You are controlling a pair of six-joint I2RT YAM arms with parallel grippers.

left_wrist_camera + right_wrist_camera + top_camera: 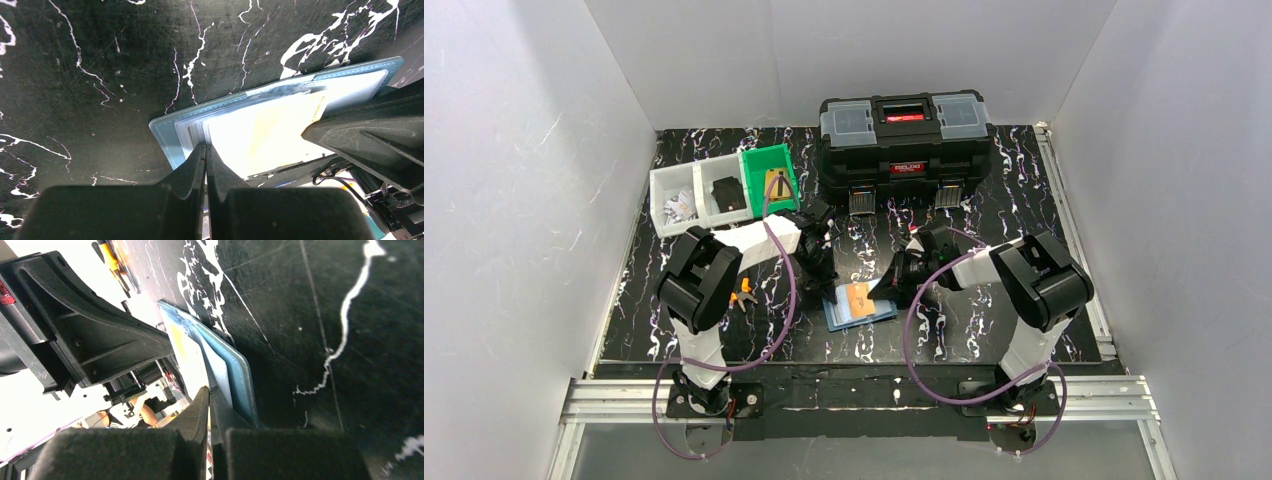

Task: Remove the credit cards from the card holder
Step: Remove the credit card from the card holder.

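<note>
The card holder [873, 313] lies open on the black marbled table between the two arms, teal-blue outside with lighter inner panels [170, 131]. An orange-tan credit card [858, 296] shows on it, washed out pale yellow in the left wrist view [270, 132] and the right wrist view [187, 352]. My left gripper [206, 147] is shut, its tips down on the holder's left edge. My right gripper [208, 390] is shut on the orange-tan card's near edge, beside the teal cover [240, 375]. The dark card is hidden.
A big black toolbox [904, 140] stands at the back. A green bin [770, 175] and white bins [689, 195] sit at the back left. An orange-handled tool [744, 292] lies under the left arm. The two grippers are close together over the holder.
</note>
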